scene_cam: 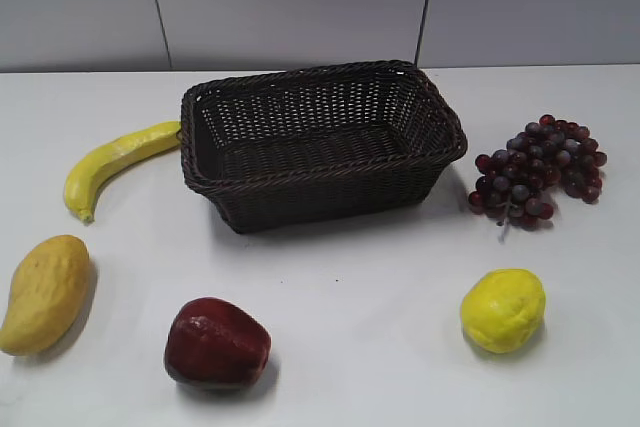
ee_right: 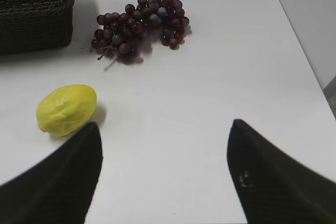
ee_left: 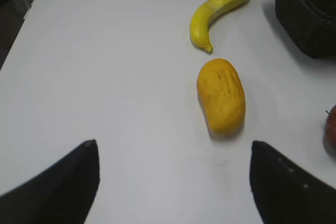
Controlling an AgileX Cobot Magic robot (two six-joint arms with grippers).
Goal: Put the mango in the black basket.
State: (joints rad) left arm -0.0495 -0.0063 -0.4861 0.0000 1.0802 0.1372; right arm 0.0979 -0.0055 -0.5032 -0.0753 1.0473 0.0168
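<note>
The mango [ee_left: 221, 96] lay on the table [ee_left: 105, 77] ahead of the left gripper [ee_left: 173, 153], whose jaws stood wide apart, holding nothing.

The mango [ee_left: 221, 96] lies on the white surface [ee_left: 105, 66], its long axis running away from the camera, with the banana [ee_left: 212, 14] just beyond it and apart from it, the banana's stem tip pointing back toward the mango. A corner of the black basket [ee_left: 307, 11] fills the upper right, and a sliver of a red apple [ee_left: 331, 129] shows at the right edge. The left gripper [ee_left: 173, 182] hangs above the bare surface short of the mango, its two dark fingers [ee_left: 58, 187] spread wide and holding nothing.
</note>
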